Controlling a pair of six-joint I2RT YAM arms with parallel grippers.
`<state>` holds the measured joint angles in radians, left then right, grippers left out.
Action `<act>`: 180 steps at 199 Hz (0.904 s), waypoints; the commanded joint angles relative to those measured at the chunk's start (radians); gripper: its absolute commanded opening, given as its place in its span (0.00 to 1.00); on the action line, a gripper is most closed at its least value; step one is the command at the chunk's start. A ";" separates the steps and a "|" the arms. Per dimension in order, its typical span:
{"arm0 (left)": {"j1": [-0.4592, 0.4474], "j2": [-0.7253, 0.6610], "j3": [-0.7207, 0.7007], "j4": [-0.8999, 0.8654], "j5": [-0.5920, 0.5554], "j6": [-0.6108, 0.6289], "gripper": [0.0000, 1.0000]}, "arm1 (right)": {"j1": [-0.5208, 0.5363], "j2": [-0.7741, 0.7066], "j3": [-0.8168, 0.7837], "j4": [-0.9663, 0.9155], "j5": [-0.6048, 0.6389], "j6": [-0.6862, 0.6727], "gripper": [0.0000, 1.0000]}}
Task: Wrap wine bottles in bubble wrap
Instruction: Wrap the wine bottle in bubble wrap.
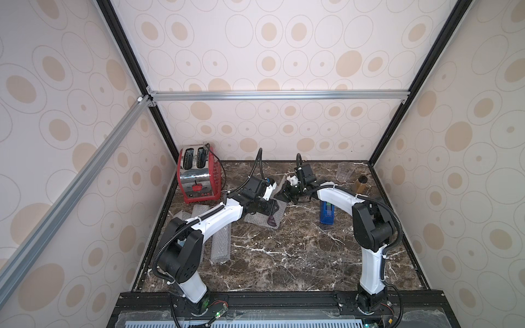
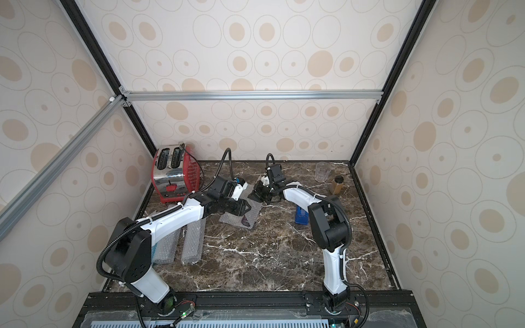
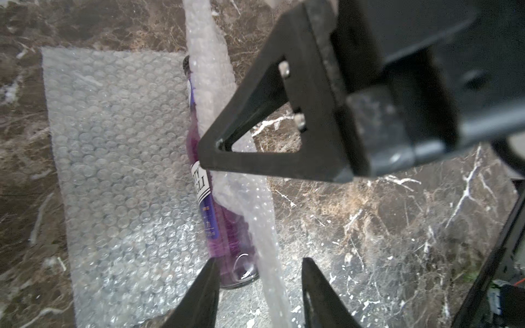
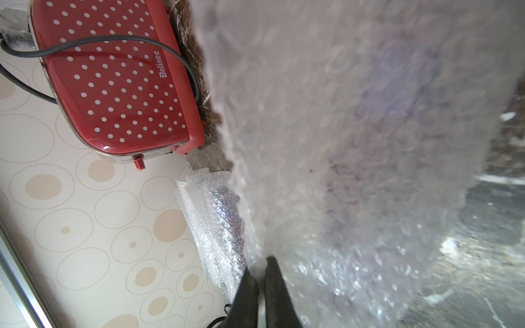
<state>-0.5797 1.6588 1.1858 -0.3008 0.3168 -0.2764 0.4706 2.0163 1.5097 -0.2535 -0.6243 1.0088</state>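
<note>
A purple wine bottle (image 3: 211,215) lies on a flat sheet of bubble wrap (image 3: 119,170), seen in both top views at mid-table (image 1: 272,221) (image 2: 245,221). My right gripper (image 4: 260,264) is shut on one edge of that bubble wrap (image 4: 326,142) and holds it lifted over the bottle. In the left wrist view its black finger (image 3: 284,113) sits above the raised strip (image 3: 210,71). My left gripper (image 3: 260,262) is open at the bottle's base. The base and the raised wrap edge lie between its fingertips, and neither is gripped.
A red toaster (image 1: 199,176) stands at the back left. Rolled tubes of bubble wrap (image 1: 221,245) (image 2: 166,247) lie beside the left arm. A blue box (image 1: 327,213) sits under the right arm. A clear cup (image 1: 344,171) and an amber jar (image 1: 360,184) stand at the back right.
</note>
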 commanded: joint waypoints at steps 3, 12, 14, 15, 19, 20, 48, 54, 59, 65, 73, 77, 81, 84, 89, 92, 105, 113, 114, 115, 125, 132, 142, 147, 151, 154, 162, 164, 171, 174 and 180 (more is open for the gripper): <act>-0.005 0.018 0.000 0.003 -0.026 0.021 0.30 | 0.012 -0.002 0.027 0.006 0.009 0.011 0.11; -0.005 0.024 -0.001 0.009 -0.028 0.008 0.16 | 0.016 -0.001 0.032 0.005 0.008 0.006 0.11; -0.006 0.025 -0.002 0.011 -0.029 0.005 0.14 | 0.016 0.001 0.034 0.004 0.008 0.004 0.11; -0.006 0.026 -0.002 0.012 -0.029 0.004 0.12 | 0.016 0.001 0.034 0.004 0.008 0.004 0.11; -0.005 0.025 -0.003 0.012 -0.034 -0.001 0.08 | 0.017 0.000 0.036 0.002 0.008 0.002 0.12; -0.006 0.026 -0.003 0.012 -0.035 -0.002 0.07 | 0.016 0.001 0.036 0.002 0.008 0.002 0.12; 0.000 0.003 -0.041 0.027 -0.075 -0.023 0.00 | 0.017 -0.028 0.030 -0.005 0.006 -0.028 0.29; 0.003 0.000 -0.058 0.038 -0.075 -0.038 0.00 | 0.017 -0.043 0.031 -0.022 0.020 -0.050 0.36; 0.005 -0.001 -0.072 0.051 -0.072 -0.053 0.00 | 0.015 -0.056 0.032 -0.043 0.033 -0.069 0.42; 0.007 0.000 -0.093 0.071 -0.066 -0.071 0.00 | 0.014 -0.071 0.030 -0.070 0.050 -0.093 0.48; 0.010 0.002 -0.111 0.090 -0.066 -0.094 0.01 | 0.012 -0.093 0.022 -0.097 0.069 -0.120 0.54; 0.011 0.002 -0.117 0.094 -0.068 -0.103 0.01 | 0.008 -0.105 0.018 -0.111 0.075 -0.131 0.56; 0.011 0.001 -0.118 0.096 -0.069 -0.109 0.02 | 0.005 -0.117 0.005 -0.120 0.085 -0.137 0.57; 0.012 0.000 -0.118 0.097 -0.069 -0.114 0.02 | 0.003 -0.126 -0.004 -0.124 0.089 -0.142 0.58; 0.016 0.000 -0.117 0.099 -0.071 -0.120 0.02 | -0.001 -0.144 -0.025 -0.123 0.098 -0.147 0.59; 0.018 0.000 -0.116 0.098 -0.072 -0.123 0.02 | -0.003 -0.154 -0.035 -0.121 0.102 -0.150 0.60; 0.030 0.007 -0.112 0.101 -0.084 -0.140 0.02 | -0.006 -0.193 -0.095 -0.104 0.136 -0.165 0.61; 0.039 0.015 -0.108 0.101 -0.093 -0.147 0.02 | -0.005 -0.207 -0.125 -0.104 0.160 -0.176 0.62; 0.040 0.016 -0.107 0.100 -0.094 -0.148 0.02 | -0.006 -0.208 -0.130 -0.104 0.163 -0.177 0.62; 0.041 0.017 -0.106 0.100 -0.095 -0.148 0.02 | -0.006 -0.209 -0.132 -0.105 0.164 -0.177 0.62; 0.055 0.026 -0.100 0.099 -0.102 -0.149 0.02 | -0.005 -0.212 -0.160 -0.105 0.180 -0.182 0.63; 0.066 0.034 -0.096 0.098 -0.103 -0.149 0.02 | -0.004 -0.207 -0.175 -0.108 0.190 -0.181 0.63; 0.081 0.048 -0.095 0.105 -0.101 -0.151 0.02 | 0.000 -0.197 -0.196 -0.087 0.193 -0.175 0.63; 0.088 0.057 -0.095 0.109 -0.100 -0.153 0.02 | 0.001 -0.191 -0.208 -0.073 0.193 -0.172 0.63; 0.090 0.064 -0.094 0.111 -0.102 -0.155 0.02 | 0.002 -0.182 -0.214 -0.063 0.193 -0.168 0.63; 0.091 0.070 -0.094 0.114 -0.102 -0.156 0.02 | 0.001 -0.176 -0.219 -0.055 0.193 -0.164 0.63; 0.092 0.082 -0.088 0.117 -0.097 -0.151 0.03 | 0.005 -0.159 -0.226 -0.040 0.193 -0.154 0.64; 0.091 0.085 -0.086 0.115 -0.094 -0.150 0.03 | 0.006 -0.153 -0.226 -0.035 0.193 -0.152 0.64; 0.091 0.095 -0.076 0.108 -0.086 -0.143 0.04 | 0.006 -0.137 -0.222 -0.031 0.193 -0.145 0.65; 0.091 0.100 -0.073 0.103 -0.084 -0.142 0.04 | 0.008 -0.130 -0.221 -0.033 0.195 -0.143 0.66; 0.091 0.108 -0.066 0.096 -0.082 -0.142 0.05 | 0.010 -0.119 -0.217 -0.031 0.200 -0.138 0.67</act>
<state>-0.4961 1.7321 1.0698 -0.1967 0.2367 -0.4080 0.4702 1.8431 1.2991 -0.3077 -0.4572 0.8520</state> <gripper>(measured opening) 0.047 0.651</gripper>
